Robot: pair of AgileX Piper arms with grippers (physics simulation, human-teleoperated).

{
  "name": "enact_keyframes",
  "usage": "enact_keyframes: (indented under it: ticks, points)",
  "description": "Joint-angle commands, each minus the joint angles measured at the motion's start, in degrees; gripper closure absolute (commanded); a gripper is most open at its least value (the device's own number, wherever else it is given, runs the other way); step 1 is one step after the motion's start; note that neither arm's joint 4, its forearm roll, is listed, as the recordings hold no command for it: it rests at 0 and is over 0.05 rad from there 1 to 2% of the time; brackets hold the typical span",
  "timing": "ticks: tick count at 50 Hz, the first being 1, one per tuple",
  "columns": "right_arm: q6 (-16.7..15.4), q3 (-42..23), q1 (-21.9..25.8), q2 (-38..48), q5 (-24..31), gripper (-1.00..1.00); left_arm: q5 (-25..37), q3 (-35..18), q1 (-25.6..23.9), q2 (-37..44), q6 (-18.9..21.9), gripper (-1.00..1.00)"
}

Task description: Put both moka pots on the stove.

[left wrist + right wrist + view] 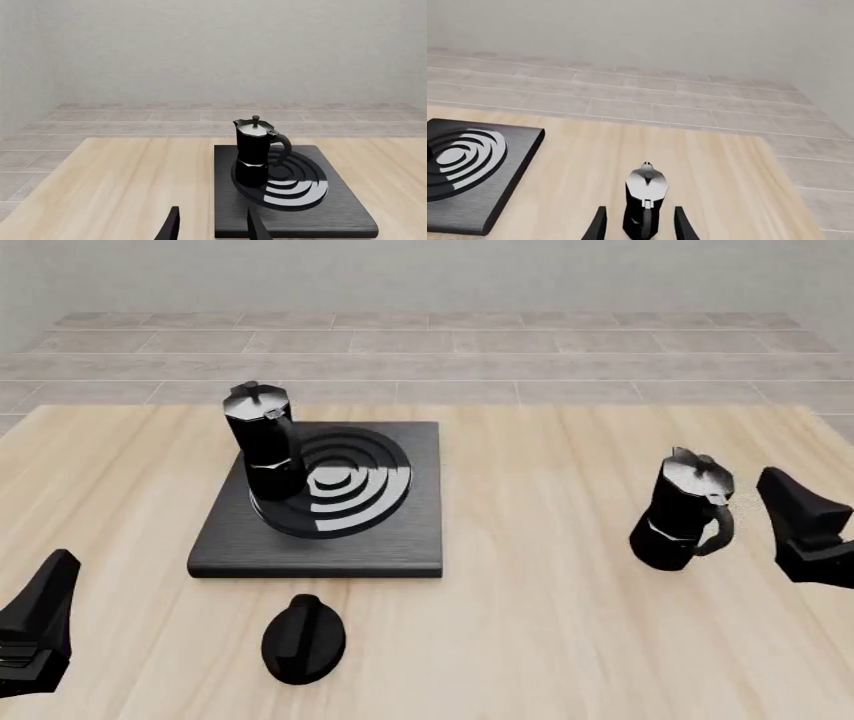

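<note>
One moka pot (264,445) (257,152) stands upright on the stove (387,530) (333,205), at the left edge of its ring burner. The other moka pot (683,510) (646,200) stands on the bare table at the right, handle toward my right gripper (777,522) (640,225). That gripper is open, and in the right wrist view the pot sits in line with the gap between its fingers, just off the tips. My left gripper (40,625) (212,227) is open and holds nothing, near the table's front left, well short of the stove.
A low black oval knob (304,638) lies on the table just in front of the stove. The light wooden table (534,640) ends at a tiled floor behind, with a plain wall beyond. The stove's corner (474,170) shows in the right wrist view.
</note>
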Motion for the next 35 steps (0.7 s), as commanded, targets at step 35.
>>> enact_keyframes:
  ticks: [35]
  points:
    - [4.92,0.4,-6.07,8.72,1.6,-1.0,0.0,0.0,0.0,0.0,0.0,-1.0]
